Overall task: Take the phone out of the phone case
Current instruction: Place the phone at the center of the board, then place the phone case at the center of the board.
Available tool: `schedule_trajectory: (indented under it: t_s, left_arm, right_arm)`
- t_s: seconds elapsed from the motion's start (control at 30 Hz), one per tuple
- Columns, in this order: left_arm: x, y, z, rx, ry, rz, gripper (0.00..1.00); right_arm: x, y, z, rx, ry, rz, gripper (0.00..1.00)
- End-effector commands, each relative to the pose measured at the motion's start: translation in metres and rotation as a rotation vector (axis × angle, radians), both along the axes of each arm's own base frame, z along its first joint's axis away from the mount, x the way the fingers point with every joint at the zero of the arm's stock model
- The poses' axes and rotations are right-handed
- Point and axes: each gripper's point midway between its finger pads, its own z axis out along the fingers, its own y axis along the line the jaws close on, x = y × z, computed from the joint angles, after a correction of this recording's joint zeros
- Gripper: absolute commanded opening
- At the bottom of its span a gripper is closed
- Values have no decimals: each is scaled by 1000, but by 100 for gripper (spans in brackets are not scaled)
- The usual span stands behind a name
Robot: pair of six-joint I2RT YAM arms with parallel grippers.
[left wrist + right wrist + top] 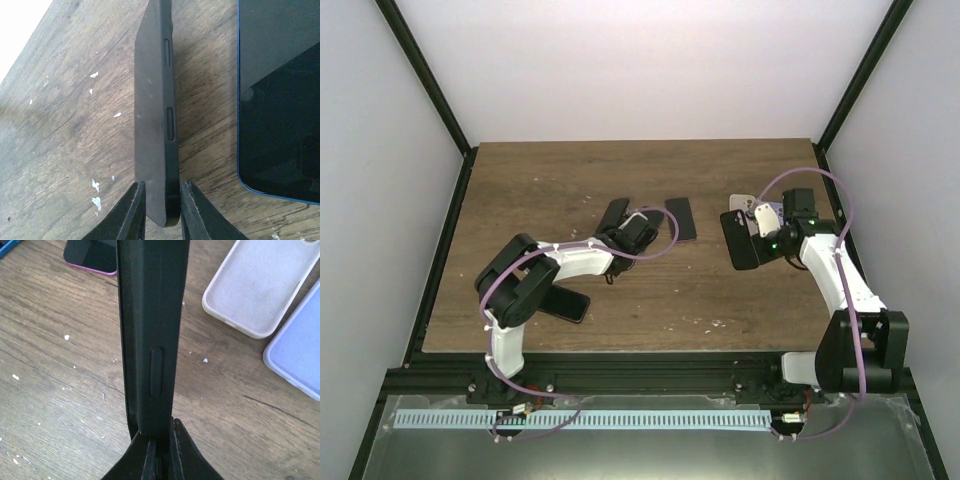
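My right gripper point(760, 238) is shut on a black phone case point(739, 241) and holds it above the table at the right. In the right wrist view the case point(155, 330) stands edge-on, its lower end pinched in the gripper point(161, 432), with a thin dark layer along its left side. My left gripper point(623, 232) is opening around a dark grey case point(615, 213) at the table's middle. In the left wrist view this case point(155, 110) stands on its long edge between the fingertips point(162, 187).
A blue-rimmed phone point(280, 100) lies flat just right of the grey case point(682, 218). A white case point(260, 285) and a lavender case point(300, 355) lie under the right arm. A pink-rimmed phone point(92, 255) lies beyond. Another black phone point(565, 303) lies under the left arm.
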Motion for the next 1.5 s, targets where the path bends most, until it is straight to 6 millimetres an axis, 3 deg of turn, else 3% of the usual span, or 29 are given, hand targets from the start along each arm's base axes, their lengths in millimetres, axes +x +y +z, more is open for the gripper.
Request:
schedule_trajectory:
  t_s: [0.0, 0.3, 0.4, 0.57, 0.67, 0.93, 1.1, 1.27, 1.3, 1.37, 1.47]
  left_arm:
    - [5, -5, -2, -34, -9, 13, 22]
    - [-1, -12, -3, -124, 29, 20, 33]
    - [-4, -15, 10, -191, 23, 28, 37]
    - [-14, -25, 36, -340, 48, 33, 58]
    - [-22, -36, 51, -458, 82, 23, 66]
    - [-39, -51, 72, -639, 141, 18, 70]
    - [-50, -49, 79, -704, 158, 35, 70]
    - [-62, -42, 78, -735, 193, 70, 70]
    - [-66, -39, 77, -747, 201, 83, 71]
    - [-75, -34, 74, -777, 220, 109, 74]
    - [-93, -19, 68, -812, 252, 191, 83]
  right_arm:
    - [-6, -10, -6, -25, 16, 12, 1]
    - [-11, -22, -18, -32, 73, 17, 1]
    - [-11, -27, -18, -11, 97, 15, 1]
    - [-17, -40, -22, 43, 147, 12, 1]
    - [-25, -55, -26, 79, 188, -1, 1]
    - [-48, -102, -39, 226, 296, -116, 1]
    - [-61, -106, -62, 329, 381, -160, 1]
    - [-58, -107, -84, 373, 425, -207, 1]
    - [-56, -109, -88, 367, 428, -219, 3]
    - [-54, -113, -93, 352, 431, -240, 25]
    - [-55, -121, -96, 307, 430, -261, 49]
